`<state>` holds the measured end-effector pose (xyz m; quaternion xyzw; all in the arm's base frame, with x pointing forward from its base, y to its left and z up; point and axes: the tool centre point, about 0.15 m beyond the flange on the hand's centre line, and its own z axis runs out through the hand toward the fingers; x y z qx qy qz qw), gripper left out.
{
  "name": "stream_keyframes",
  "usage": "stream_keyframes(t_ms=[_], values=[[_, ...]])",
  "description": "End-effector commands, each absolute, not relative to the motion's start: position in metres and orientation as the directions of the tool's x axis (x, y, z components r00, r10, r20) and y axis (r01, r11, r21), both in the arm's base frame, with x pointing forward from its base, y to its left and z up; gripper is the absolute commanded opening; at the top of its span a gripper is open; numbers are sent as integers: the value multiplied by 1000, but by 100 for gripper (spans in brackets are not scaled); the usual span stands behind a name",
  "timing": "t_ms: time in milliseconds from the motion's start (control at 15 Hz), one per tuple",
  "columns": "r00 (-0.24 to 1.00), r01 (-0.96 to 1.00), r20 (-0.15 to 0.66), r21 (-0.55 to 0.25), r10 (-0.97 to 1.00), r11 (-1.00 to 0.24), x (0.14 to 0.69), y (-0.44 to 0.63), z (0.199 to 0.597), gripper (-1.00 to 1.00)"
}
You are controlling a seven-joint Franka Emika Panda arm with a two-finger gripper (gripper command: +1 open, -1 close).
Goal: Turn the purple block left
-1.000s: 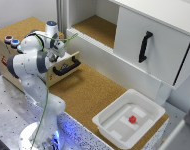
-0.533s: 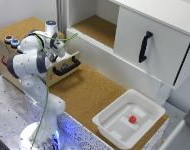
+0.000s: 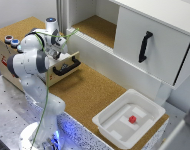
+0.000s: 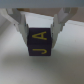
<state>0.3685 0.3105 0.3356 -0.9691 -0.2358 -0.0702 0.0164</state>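
In the wrist view, the block (image 4: 39, 42) is seen directly between the two fingers (image 4: 20, 25) of the gripper (image 4: 40, 31), one finger at each side face. The fingers appear closed against those faces, so the block is judged to be grasped. Yellow lettering is carried on the face turned to the camera. The block is held above a pale surface.

In the exterior view, the gripper (image 3: 59, 46) is located over the open drawer (image 3: 63, 66); the block itself is hidden there by the arm.

Because the block is centred on the gripper axis, a leftward turn is best produced by wrist rotation alone.
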Motion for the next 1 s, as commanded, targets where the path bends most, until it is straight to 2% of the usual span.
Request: stream_keyframes(t_ms=[0,200,333,533,733,933], values=[[663,742,32,109,748,-662,368,297,340,-100],[476,871,22,122,879,-475,362,275,336,-100],[368,922,57,105,928,-372,357,262,332,-100],[262,960,122,72,957,-272,354,261,334,-100],[172,980,161,76,972,-185,356,263,342,-100],[91,994,199,42,976,-102,355,271,349,-100]])
